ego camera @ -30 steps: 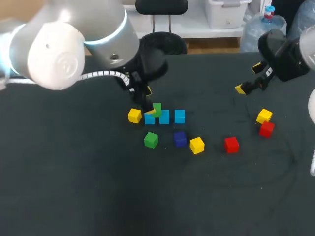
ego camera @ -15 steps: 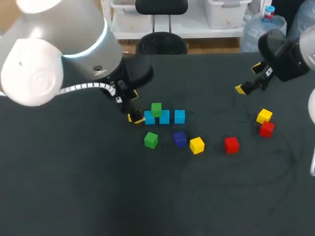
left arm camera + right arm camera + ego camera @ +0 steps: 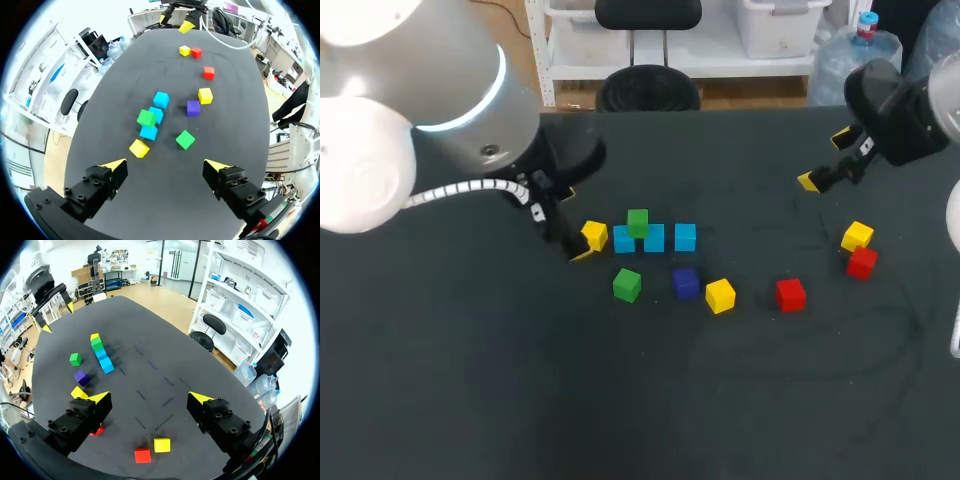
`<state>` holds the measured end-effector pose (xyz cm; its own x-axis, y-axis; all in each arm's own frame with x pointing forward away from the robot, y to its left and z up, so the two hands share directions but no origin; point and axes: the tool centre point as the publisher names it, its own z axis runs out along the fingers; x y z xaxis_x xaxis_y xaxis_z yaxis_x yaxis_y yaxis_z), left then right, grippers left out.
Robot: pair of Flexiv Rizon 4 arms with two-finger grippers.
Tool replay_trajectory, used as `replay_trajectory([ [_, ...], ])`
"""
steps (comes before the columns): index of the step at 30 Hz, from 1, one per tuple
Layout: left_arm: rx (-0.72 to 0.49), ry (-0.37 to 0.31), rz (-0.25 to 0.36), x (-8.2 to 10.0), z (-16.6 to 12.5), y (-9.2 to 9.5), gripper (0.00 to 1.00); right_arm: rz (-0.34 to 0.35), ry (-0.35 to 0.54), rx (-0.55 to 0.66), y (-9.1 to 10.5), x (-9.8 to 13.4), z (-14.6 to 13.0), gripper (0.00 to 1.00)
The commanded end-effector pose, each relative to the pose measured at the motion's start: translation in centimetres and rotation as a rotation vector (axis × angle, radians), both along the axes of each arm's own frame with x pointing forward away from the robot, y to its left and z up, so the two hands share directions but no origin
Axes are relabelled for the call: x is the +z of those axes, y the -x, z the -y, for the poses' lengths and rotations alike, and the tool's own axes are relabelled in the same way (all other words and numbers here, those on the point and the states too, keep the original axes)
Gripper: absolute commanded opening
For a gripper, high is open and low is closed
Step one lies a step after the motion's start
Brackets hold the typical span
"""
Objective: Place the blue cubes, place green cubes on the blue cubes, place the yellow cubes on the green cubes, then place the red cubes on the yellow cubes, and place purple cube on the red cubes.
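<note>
Green cube point(image 3: 638, 222) sits on the left half of the blue cubes point(image 3: 654, 238) row, mid-table toward the far edge. Risk: left gripper point(image 3: 165, 165), open and empty, clips the yellow cube point(image 3: 594, 235) just beside the row and shunts the stack. Since 1 s ago it has backed off leftward. Right gripper point(image 3: 149, 397) is open, unmoved.

Spreading wide as a dark, matte bench point(image 3: 650, 400); taking soft, even light across the whole top; wearing faint, short scuff marks point(image 3: 167, 401) around the bench's middle.
</note>
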<state>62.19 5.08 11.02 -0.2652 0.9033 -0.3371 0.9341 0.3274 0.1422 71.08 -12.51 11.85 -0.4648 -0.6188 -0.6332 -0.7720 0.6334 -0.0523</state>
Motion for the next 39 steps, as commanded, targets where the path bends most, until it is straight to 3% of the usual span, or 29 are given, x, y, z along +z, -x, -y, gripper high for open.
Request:
replay_trajectory([
  [1,0.06,0.046,-0.01,-0.1,-1.0,0.4,1.0,0.002,0.003,-0.004,0.1,0.0,-0.1,1.0],
  [4,0.157,0.113,-0.033,-0.1,-1.6,0.1,1.0,0.002,0.003,-0.004,0.1,0.0,-0.1,1.0],
  [10,0.217,0.208,-0.028,0.3,-2.4,-0.7,1.0,0.002,0.003,-0.004,0.1,0.0,-0.1,1.0],
  [20,0.17,0.214,0.033,0.3,-4.0,-1.1,1.0,0.002,0.003,-0.004,0.1,0.0,-0.1,1.0],
  [29,0.212,0.262,0.053,0.7,-5.0,-1.2,1.0,0.002,0.003,-0.004,0.1,0.0,-0.1,1.0],
  [39,0.212,0.262,0.053,0.7,-5.0,-1.2,1.0,0.027,-0.003,0.008,0.2,0.8,-0.7,1.0],
])
